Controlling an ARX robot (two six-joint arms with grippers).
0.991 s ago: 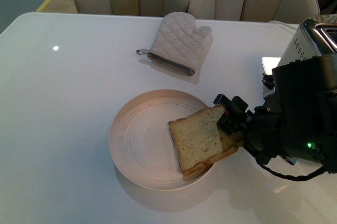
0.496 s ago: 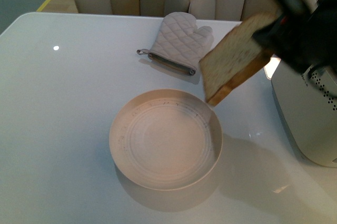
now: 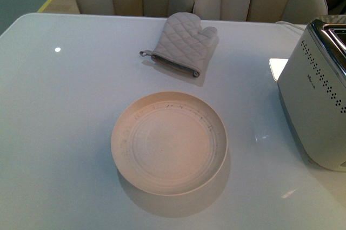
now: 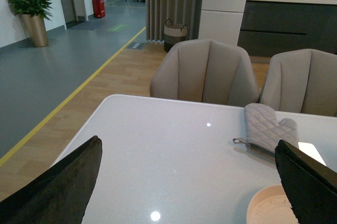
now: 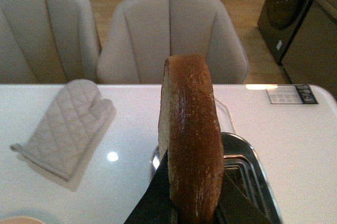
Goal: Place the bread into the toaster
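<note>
Step in hand: we judge this the carry-and-align stage; the bread (image 5: 190,139) is up off the table and held on edge above the toaster (image 3: 313,105), crust toward the wrist camera.
Right gripper (image 5: 196,203): we see its dark fingers clenched on the lower part of the slice; it is out of the front view.
Left gripper (image 4: 184,192): its two dark fingers stand wide apart with nothing between them, over the near left of the table (image 3: 65,132).
Toaster: at the right edge, its chrome slots (image 5: 247,174) showing just behind the slice.
Plate (image 3: 121,149): centre, bare of bread; oven mitt (image 3: 184,43) lies beyond it.
Next move: we would line the slice up parallel with a slot, lower it straight in, then release.
</note>
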